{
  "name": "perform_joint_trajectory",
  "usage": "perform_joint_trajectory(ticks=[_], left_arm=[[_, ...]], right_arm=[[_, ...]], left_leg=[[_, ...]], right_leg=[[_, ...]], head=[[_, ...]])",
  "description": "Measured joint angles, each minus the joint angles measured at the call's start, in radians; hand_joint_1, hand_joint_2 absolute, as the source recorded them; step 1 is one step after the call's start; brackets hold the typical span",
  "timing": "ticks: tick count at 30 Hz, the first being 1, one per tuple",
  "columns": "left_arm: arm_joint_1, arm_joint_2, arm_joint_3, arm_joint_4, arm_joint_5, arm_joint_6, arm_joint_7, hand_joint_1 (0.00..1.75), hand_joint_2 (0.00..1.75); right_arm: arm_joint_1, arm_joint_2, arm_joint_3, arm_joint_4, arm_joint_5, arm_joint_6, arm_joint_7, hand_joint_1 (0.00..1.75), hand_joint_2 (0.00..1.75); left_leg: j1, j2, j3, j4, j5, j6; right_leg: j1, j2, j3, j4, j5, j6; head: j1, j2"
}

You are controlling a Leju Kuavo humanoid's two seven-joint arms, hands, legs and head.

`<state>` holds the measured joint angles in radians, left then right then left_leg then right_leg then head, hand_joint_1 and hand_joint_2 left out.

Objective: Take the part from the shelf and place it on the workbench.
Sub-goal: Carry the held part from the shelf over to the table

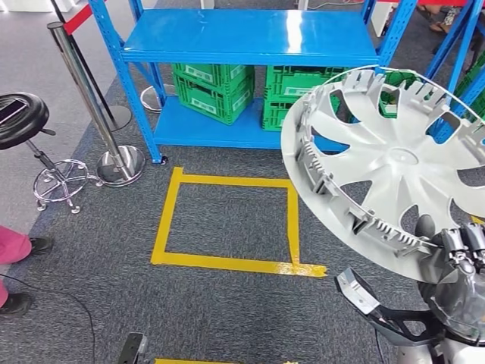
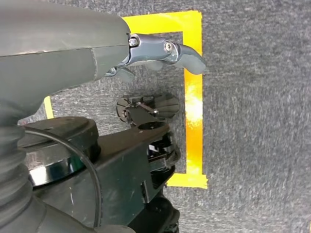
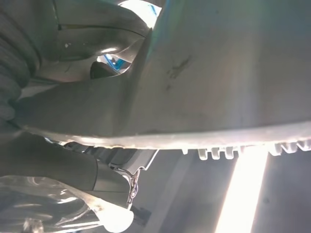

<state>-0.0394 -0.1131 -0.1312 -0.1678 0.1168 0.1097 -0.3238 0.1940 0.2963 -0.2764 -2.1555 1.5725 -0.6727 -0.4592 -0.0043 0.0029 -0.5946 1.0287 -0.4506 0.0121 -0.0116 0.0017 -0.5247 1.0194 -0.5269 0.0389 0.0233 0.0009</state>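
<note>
The part is a silver wheel cover [image 1: 395, 163] with spokes and a toothed rim, held tilted in the air at the right of the head view. My right hand [image 1: 458, 254] grips it at its lower rim, partly hidden behind the cover. From the right wrist, the cover's grey surface [image 3: 220, 73] sits right against the hand, and its clip teeth stand out along the edge. My left hand [image 2: 161, 48] hangs over the grey carpet with a finger stretched out and nothing in it.
A blue shelf [image 1: 245, 38] stands ahead with green crates [image 1: 214, 87] on its lower level. A yellow tape square [image 1: 229, 220] marks the carpet before it. A chrome stanchion [image 1: 86, 91], a black stool [image 1: 20, 117] and a person's pink trouser leg [image 1: 11, 246] are at left.
</note>
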Motion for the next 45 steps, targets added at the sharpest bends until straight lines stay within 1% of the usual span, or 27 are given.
perform_joint_trajectory(ticks=[2, 3, 4, 5, 7, 8, 9, 10, 12, 13, 14, 17, 19, 20, 22, 23, 24, 25, 27, 28, 29, 30, 33, 36, 39, 43, 45], left_arm=[[0.002, 0.0, -0.002, 0.0, -0.002, -0.002, -0.003, 0.0, 1.75], [0.002, 0.0, -0.002, 0.0, -0.002, -0.002, -0.004, 0.0, 1.75], [0.003, 0.0, -0.002, 0.0, -0.002, -0.002, -0.005, 0.0, 1.75], [0.003, 0.0, -0.002, 0.0, -0.002, -0.002, -0.005, 0.0, 1.75], [0.004, 0.0, -0.002, 0.0, -0.002, -0.002, -0.006, 0.0, 1.75], [0.004, 0.0, -0.002, 0.0, -0.002, -0.002, -0.006, 0.0, 1.75], [0.005, 0.0, -0.003, 0.0, -0.002, -0.002, -0.006, 0.0, 1.75], [0.005, 0.0, -0.003, 0.0, -0.002, -0.002, -0.006, 0.0, 1.75], [0.005, 0.001, -0.003, 0.0, -0.003, -0.002, -0.006, 0.0, 1.75], [0.004, 0.001, -0.003, 0.0, -0.004, -0.002, -0.006, 0.0, 1.75], [0.004, 0.002, -0.003, 0.0, -0.006, -0.002, -0.006, 0.0, 1.75], [0.006, 0.002, -0.007, 0.0, -0.011, -0.004, -0.008, 0.0, 1.75], [0.006, 0.002, -0.012, 0.0, -0.015, -0.005, -0.009, 0.0, 1.75], [0.005, 0.002, -0.015, 0.0, -0.017, -0.005, -0.009, 0.0, 1.75], [0.005, 0.001, -0.018, 0.0, -0.022, -0.006, -0.009, 0.0, 1.75], [0.006, 0.0, -0.019, 0.0, -0.024, -0.006, -0.009, 0.0, 1.75], [0.006, 0.0, -0.02, 0.0, -0.025, -0.006, -0.009, 0.0, 1.75], [0.007, 0.0, -0.02, 0.0, -0.027, -0.006, -0.008, 0.0, 1.75], [0.007, 0.0, -0.022, 0.0, -0.028, -0.006, -0.008, 0.0, 1.75], [0.006, 0.0, -0.023, 0.0, -0.029, -0.005, -0.007, 0.0, 1.75], [0.006, 0.0, -0.023, 0.0, -0.029, -0.003, -0.004, 0.0, 1.75], [0.006, 0.001, -0.024, 0.0, -0.029, -0.001, -0.001, 0.0, 1.75], [0.006, 0.002, -0.024, 0.0, -0.031, 0.007, 0.008, 0.0, 1.75], [0.005, 0.002, -0.025, 0.0, -0.033, 0.014, 0.009, 0.0, 1.75], [0.005, 0.002, -0.025, 0.0, -0.034, 0.018, 0.011, 0.0, 1.75], [0.005, 0.002, -0.026, 0.0, -0.035, 0.019, 0.012, 0.0, 1.75], [0.005, 0.002, -0.026, 0.0, -0.037, 0.019, 0.012, 0.0, 1.75]], right_arm=[[0.002, 0.0, -0.004, 0.0, 0.001, 0.0, 0.0, 1.75, 1.75], [0.003, 0.001, -0.006, 0.0, 0.001, 0.0, 0.0, 1.75, 1.75], [0.003, 0.002, -0.007, 0.0, 0.001, 0.0, 0.0, 1.75, 1.75], [0.003, 0.002, -0.008, 0.0, 0.001, 0.0, 0.0, 1.75, 1.75], [0.003, 0.003, -0.01, 0.0, 0.001, 0.0, 0.0, 1.75, 1.75], [0.003, 0.003, -0.011, 0.0, 0.001, 0.0, 0.0, 1.75, 1.75], [0.003, 0.003, -0.013, 0.0, 0.001, 0.0, 0.0, 1.75, 1.75], [0.003, 0.003, -0.014, 0.0, 0.001, 0.0, 0.0, 1.75, 1.75], [0.003, 0.003, -0.016, 0.0, 0.001, 0.0, 0.0, 1.75, 1.75], [0.003, 0.003, -0.016, 0.0, 0.001, 0.0, 0.0, 1.75, 1.75], [0.002, 0.004, -0.016, 0.0, 0.001, 0.0, 0.0, 1.75, 1.75], [0.002, 0.005, -0.017, 0.0, 0.001, 0.0, 0.0, 1.75, 1.75], [0.002, 0.005, -0.018, -0.001, 0.001, 0.0, 0.001, 1.75, 1.75], [0.002, 0.005, -0.018, -0.001, 0.001, 0.0, 0.002, 1.75, 1.75], [0.003, 0.005, -0.019, -0.001, 0.0, 0.0, 0.003, 1.75, 1.75], [0.004, 0.005, -0.019, -0.001, 0.0, 0.0, 0.004, 1.75, 1.75], [0.005, 0.005, -0.019, -0.001, 0.001, 0.0, 0.004, 1.75, 1.75], [0.006, 0.005, -0.02, -0.001, 0.001, 0.0, 0.005, 1.75, 1.75], [0.007, 0.005, -0.021, -0.001, 0.001, 0.0, 0.006, 1.75, 1.75], [0.007, 0.005, -0.022, -0.001, 0.001, 0.0, 0.006, 1.75, 1.75], [0.007, 0.005, -0.022, -0.001, 0.001, 0.0, 0.007, 1.75, 1.75], [0.007, 0.005, -0.022, -0.001, 0.001, 0.0, 0.008, 1.75, 1.75], [0.011, 0.005, -0.026, -0.001, 0.001, 0.0, 0.006, 1.75, 1.75], [0.011, 0.005, -0.031, -0.001, 0.001, 0.0, -0.003, 1.75, 1.75], [0.011, 0.005, -0.032, 0.0, 0.001, 0.0, -0.009, 1.75, 1.75], [0.008, 0.005, -0.034, 0.004, 0.001, 0.0, -0.01, 1.75, 1.75], [0.005, 0.005, -0.034, 0.006, 0.001, 0.0, -0.009, 1.75, 1.75]], left_leg=[[0.0, -0.001, -0.009, 0.005, 0.003, -0.011], [0.001, -0.001, -0.014, 0.015, -0.006, -0.017], [0.002, -0.001, -0.024, 0.041, -0.028, -0.023], [0.003, -0.001, -0.042, 0.089, -0.062, -0.028], [0.005, -0.001, -0.088, 0.221, -0.133, -0.035], [0.006, -0.001, -0.103, 0.269, -0.152, -0.036], [0.006, -0.001, -0.1, 0.281, -0.151, -0.035], [0.005, -0.001, -0.078, 0.25, -0.13, -0.031], [0.002, -0.002, 0.001, 0.113, -0.072, -0.016], [-0.001, -0.002, 0.035, 0.049, -0.053, -0.008], [-0.004, -0.002, 0.053, 0.01, -0.045, -0.002], [-0.006, -0.001, 0.054, -0.017, -0.039, 0.009], [-0.001, 0.001, 0.052, -0.03, -0.026, 0.019], [0.001, 0.002, 0.05, -0.034, -0.021, 0.023], [0.0, 0.004, 0.042, -0.035, -0.015, 0.027], [0.0, 0.004, 0.039, -0.034, -0.013, 0.028], [0.0, 0.005, 0.036, -0.034, -0.012, 0.027], [0.001, 0.005, 0.035, -0.033, -0.01, 0.026], [0.001, 0.004, 0.034, -0.028, -0.011, 0.022], [-0.001, 0.004, 0.031, -0.022, -0.012, 0.018], [-0.003, 0.003, 0.027, -0.017, -0.013, 0.014], [-0.007, 0.003, 0.022, -0.012, -0.013, 0.013], [-0.01, 0.002, 0.014, -0.009, -0.008, 0.028], [-0.009, 0.001, 0.015, -0.014, -0.002, 0.029], [-0.006, 0.001, 0.014, -0.017, 0.002, 0.022], [-0.003, 0.001, 0.012, -0.019, 0.004, 0.003], [-0.003, 0.001, 0.012, -0.019, 0.004, -0.002]], right_leg=[[-0.001, 0.001, -0.007, 0.0, 0.009, -0.014], [-0.003, 0.0, -0.01, 0.0, 0.013, -0.021], [-0.005, -0.002, -0.014, -0.001, 0.018, -0.028], [-0.006, -0.003, -0.018, -0.002, 0.022, -0.033], [-0.004, -0.005, -0.027, -0.001, 0.028, -0.038], [-0.003, -0.005, -0.031, 0.0, 0.031, -0.039], [-0.002, -0.005, -0.035, 0.0, 0.034, -0.039], [0.0, -0.005, -0.037, 0.0, 0.036, -0.038], [0.002, -0.004, -0.038, 0.0, 0.039, -0.036], [0.004, -0.004, -0.04, 0.001, 0.041, -0.034], [0.004, -0.004, -0.043, 0.002, 0.044, -0.029], [0.002, -0.005, -0.053, 0.001, 0.051, -0.013], [0.002, -0.004, -0.068, 0.024, 0.029, -0.004], [0.001, -0.003, -0.087, 0.063, 0.002, 0.0], [0.0, -0.003, -0.142, 0.191, -0.066, 0.008], [-0.001, -0.003, -0.164, 0.248, -0.088, 0.011], [-0.002, -0.003, -0.172, 0.275, -0.091, 0.013], [-0.003, -0.003, -0.159, 0.258, -0.073, 0.015], [-0.007, -0.004, -0.085, 0.128, -0.012, 0.017], [-0.007, -0.004, -0.048, 0.06, 0.008, 0.016], [-0.008, -0.003, -0.024, 0.014, 0.018, 0.013], [-0.009, -0.002, -0.014, -0.006, 0.018, 0.01], [-0.007, -0.001, -0.017, -0.009, 0.022, 0.002], [-0.004, -0.002, -0.019, -0.008, 0.023, -0.002], [-0.001, -0.003, -0.02, -0.008, 0.024, -0.006], [0.001, -0.003, -0.023, -0.007, 0.025, -0.01], [0.001, -0.003, -0.023, -0.007, 0.025, -0.011]], head=[[-0.001, 0.0], [-0.003, 0.0], [-0.005, 0.0], [-0.007, 0.0], [-0.01, 0.0], [-0.01, 0.0], [-0.01, 0.0], [-0.01, 0.0], [-0.009, 0.0], [-0.009, 0.0], [-0.009, 0.0], [-0.01, 0.0], [-0.009, 0.0], [-0.008, 0.0], [-0.006, 0.0], [-0.006, 0.0], [-0.006, 0.0], [-0.006, 0.0], [-0.006, 0.0], [-0.006, 0.0], [-0.006, 0.0], [-0.007, 0.0], [-0.01, 0.0], [-0.01, 0.0], [-0.01, 0.0], [-0.01, 0.0], [-0.009, 0.0]])
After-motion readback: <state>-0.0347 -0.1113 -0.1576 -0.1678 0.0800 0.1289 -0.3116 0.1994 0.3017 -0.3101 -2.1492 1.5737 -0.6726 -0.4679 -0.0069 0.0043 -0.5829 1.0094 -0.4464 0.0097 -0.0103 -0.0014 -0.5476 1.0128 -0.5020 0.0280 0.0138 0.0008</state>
